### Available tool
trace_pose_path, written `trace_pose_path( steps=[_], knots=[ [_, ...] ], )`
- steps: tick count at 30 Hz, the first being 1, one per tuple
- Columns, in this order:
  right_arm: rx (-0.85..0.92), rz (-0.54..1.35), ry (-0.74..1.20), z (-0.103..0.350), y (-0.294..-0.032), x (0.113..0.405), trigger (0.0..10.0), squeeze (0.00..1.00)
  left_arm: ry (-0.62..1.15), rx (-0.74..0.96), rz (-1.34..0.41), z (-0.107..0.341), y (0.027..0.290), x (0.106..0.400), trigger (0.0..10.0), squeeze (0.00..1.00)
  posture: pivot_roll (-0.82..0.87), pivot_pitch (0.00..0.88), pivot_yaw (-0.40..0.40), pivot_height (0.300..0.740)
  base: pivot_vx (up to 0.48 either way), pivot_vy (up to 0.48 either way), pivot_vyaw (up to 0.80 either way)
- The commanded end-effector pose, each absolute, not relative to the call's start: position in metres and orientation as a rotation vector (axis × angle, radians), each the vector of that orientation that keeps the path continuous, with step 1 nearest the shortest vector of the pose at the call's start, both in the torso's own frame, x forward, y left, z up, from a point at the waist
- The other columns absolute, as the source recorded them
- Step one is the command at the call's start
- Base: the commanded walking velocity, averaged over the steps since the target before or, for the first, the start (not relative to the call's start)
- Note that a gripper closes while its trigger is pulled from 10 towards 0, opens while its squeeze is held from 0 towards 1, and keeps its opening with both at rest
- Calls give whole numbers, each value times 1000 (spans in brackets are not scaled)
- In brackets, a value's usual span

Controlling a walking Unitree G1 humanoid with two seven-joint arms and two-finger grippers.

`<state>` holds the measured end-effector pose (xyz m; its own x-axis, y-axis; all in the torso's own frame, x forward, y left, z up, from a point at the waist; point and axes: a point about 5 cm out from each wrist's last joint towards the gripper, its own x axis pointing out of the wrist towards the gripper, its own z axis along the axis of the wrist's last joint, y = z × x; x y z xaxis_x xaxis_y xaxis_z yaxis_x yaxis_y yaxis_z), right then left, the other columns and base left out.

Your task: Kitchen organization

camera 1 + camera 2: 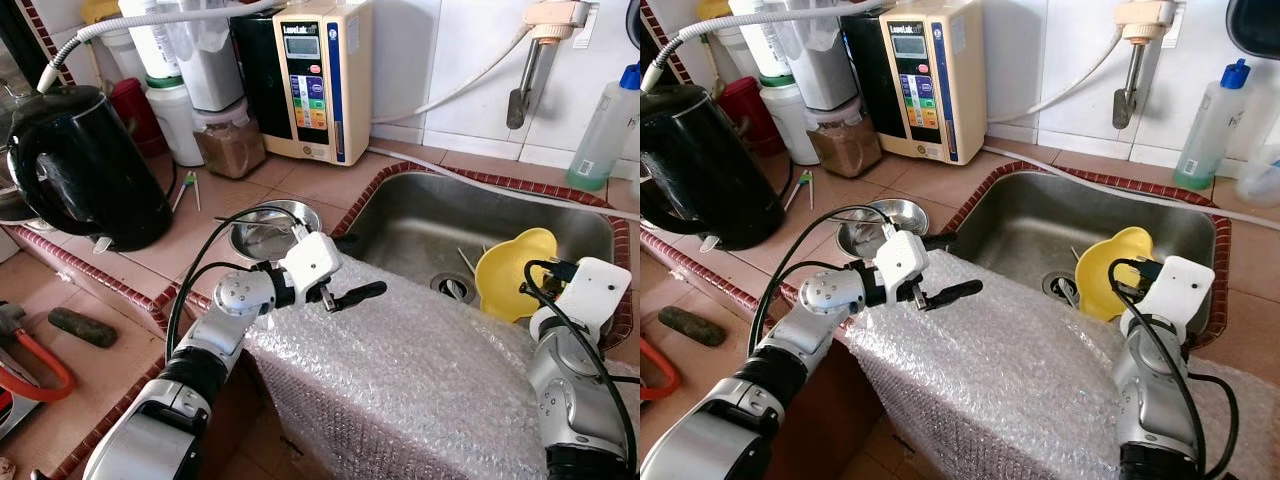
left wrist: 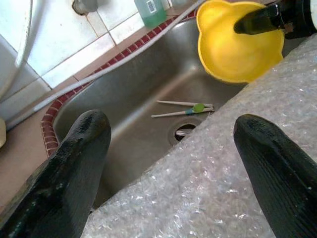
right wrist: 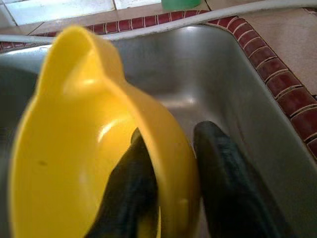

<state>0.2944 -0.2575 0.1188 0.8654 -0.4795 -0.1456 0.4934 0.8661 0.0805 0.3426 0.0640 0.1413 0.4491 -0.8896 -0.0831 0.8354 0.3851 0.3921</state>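
Right gripper point(image 3: 168, 183) pinching the rim of a yellow bowl point(image 1: 510, 272) over the sink point(image 1: 420, 225).
The right wrist view is showing one finger inside the bowl and one outside; the left wrist view is showing chopsticks point(image 2: 183, 109) by the drain. The left gripper point(image 2: 173, 173), fingers spread wide and empty, is hovering over bubble wrap point(image 1: 420, 380).

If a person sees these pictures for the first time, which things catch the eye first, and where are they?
First comes the yellow bowl, held up over the steel sink by the right gripper, one finger inside its rim and one outside. Next is the bubble wrap draped over the counter's front edge, with the open left gripper above it. A black kettle stands at the far left.
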Motion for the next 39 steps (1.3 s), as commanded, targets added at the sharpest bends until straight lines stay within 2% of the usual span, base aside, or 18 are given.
trace_pose_path(
  steps=[1, 12, 16, 24, 27, 31, 34, 36, 38, 39],
  knots=[
    [138, -519, 203, 102, -256, 291, 10000, 1000, -148, 435, -1107, 144, 66, 345, 10000, 1000, -48, 0, 135, 740, 0, 0, 0],
    [161, -539, 234, 98, -257, 291, 10000, 1000, -156, 435, -1096, 143, 66, 346, 10000, 1000, -44, 0, 134, 740, 0, 0, 0],
    [169, -594, 172, 107, -263, 291, 10000, 1000, -156, 433, -1094, 143, 66, 346, 10000, 1000, -41, 0, 132, 740, 0, 0, 0],
    [105, -578, 149, 116, -263, 296, 10000, 1000, -158, 435, -1079, 144, 67, 347, 10000, 1000, -41, 0, 133, 740, 0, 0, 0],
    [-13, -556, 147, 116, -261, 296, 10000, 1000, -167, 424, -1057, 146, 67, 349, 10000, 1000, -38, 0, 133, 740, 0, 0, 0],
    [30, -558, 147, 115, -260, 296, 10000, 1000, -170, 431, -1041, 146, 69, 350, 10000, 1000, -39, 0, 135, 740, 0, 0, 0],
    [39, -553, 133, 117, -260, 296, 10000, 1000, -180, 420, -990, 149, 72, 354, 10000, 1000, -38, 0, 136, 740, 0, 0, 0],
    [141, -450, 49, 129, -243, 298, 10000, 1000, -201, 362, -809, 162, 83, 368, 10000, 1000, -36, 0, 136, 740, 0, 0, 0],
    [141, -450, 49, 129, -243, 298, 10000, 1000, -201, 362, -809, 162, 83, 368, 10000, 1000, -36, 0, 136, 740, 0, 0, 0],
    [106, -364, 18, 133, -229, 297, 10000, 1000, -202, 318, -698, 169, 91, 376, 10000, 1000, -40, 0, 134, 740, 0, 0, 0]
  ],
)
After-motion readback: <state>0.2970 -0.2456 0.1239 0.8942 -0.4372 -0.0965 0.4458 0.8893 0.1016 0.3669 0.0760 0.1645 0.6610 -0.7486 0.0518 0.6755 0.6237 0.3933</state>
